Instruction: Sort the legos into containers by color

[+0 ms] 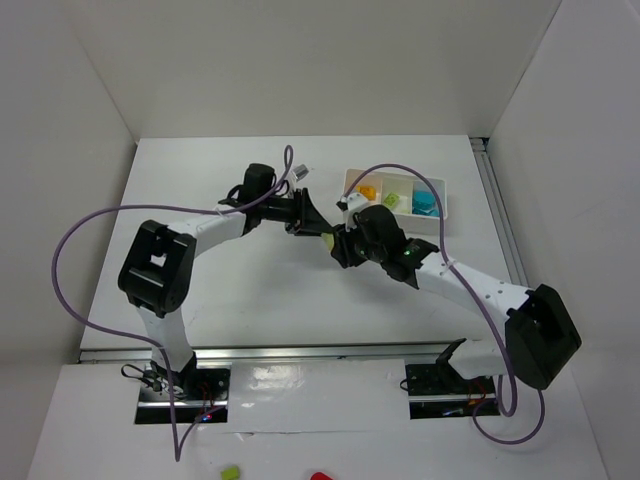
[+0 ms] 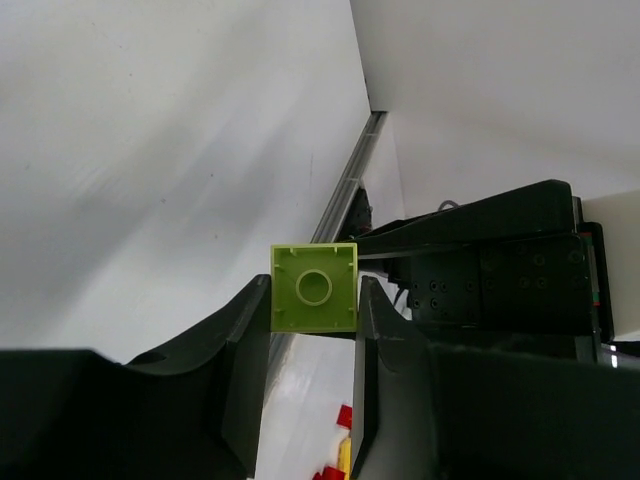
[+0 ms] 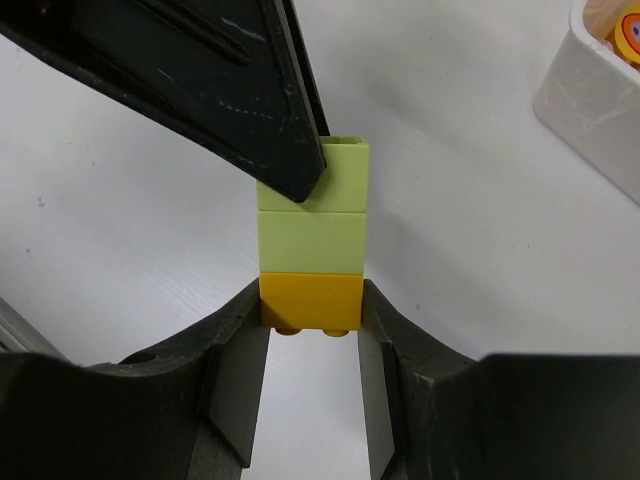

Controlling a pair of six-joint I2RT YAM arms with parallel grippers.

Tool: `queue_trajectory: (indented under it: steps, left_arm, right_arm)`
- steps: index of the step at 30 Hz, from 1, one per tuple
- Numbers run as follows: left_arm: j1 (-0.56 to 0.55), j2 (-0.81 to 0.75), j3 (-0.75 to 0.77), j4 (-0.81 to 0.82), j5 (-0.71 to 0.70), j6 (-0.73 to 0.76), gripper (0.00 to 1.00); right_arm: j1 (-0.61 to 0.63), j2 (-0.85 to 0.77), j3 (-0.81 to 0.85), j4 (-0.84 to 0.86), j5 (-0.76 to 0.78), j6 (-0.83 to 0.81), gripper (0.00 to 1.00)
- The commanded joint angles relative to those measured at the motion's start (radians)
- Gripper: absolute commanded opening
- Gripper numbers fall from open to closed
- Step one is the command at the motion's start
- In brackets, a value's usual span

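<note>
A stack of three legos hangs above the table between my two grippers: a yellow-orange brick (image 3: 311, 299), a pale lime brick (image 3: 311, 238) and a second lime brick (image 3: 347, 176). My right gripper (image 3: 311, 308) is shut on the yellow-orange brick. My left gripper (image 2: 313, 297) is shut on the far lime brick (image 2: 314, 287), whose hollow underside faces its camera. In the top view the grippers meet at the stack (image 1: 328, 240), left of the white tray (image 1: 447, 200). The tray holds orange (image 1: 368, 191), lime (image 1: 391, 201) and cyan (image 1: 424, 203) legos, one colour per compartment.
A tray corner (image 3: 590, 85) shows at the right wrist view's upper right, close to the stack. The left gripper's black finger (image 3: 230, 90) crosses that view. Small red and yellow pieces (image 2: 343, 450) lie far below, off the table. White walls enclose the table.
</note>
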Motion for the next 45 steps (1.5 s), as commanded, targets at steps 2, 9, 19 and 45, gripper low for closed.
queue_trajectory:
  steps: [2, 9, 19, 45]
  left_arm:
    - [0.069, -0.022, 0.006, 0.006, 0.001, 0.012, 0.0]
    - [0.129, -0.077, -0.005, -0.071, -0.114, 0.046, 0.0]
    - [0.111, -0.146, -0.019, -0.14, -0.182, 0.085, 0.0]
    - [-0.208, 0.748, 1.212, -0.186, -0.346, -0.033, 0.01]
  right_arm:
    - [0.007, -0.087, 0.019, -0.045, 0.082, 0.003, 0.22]
    - [0.007, -0.133, -0.001, -0.088, 0.262, 0.014, 0.21]
    - [-0.105, 0.044, 0.168, -0.01, 0.281, 0.01, 0.21]
    - [-0.308, -0.493, 0.008, -0.464, 0.494, 0.403, 0.22]
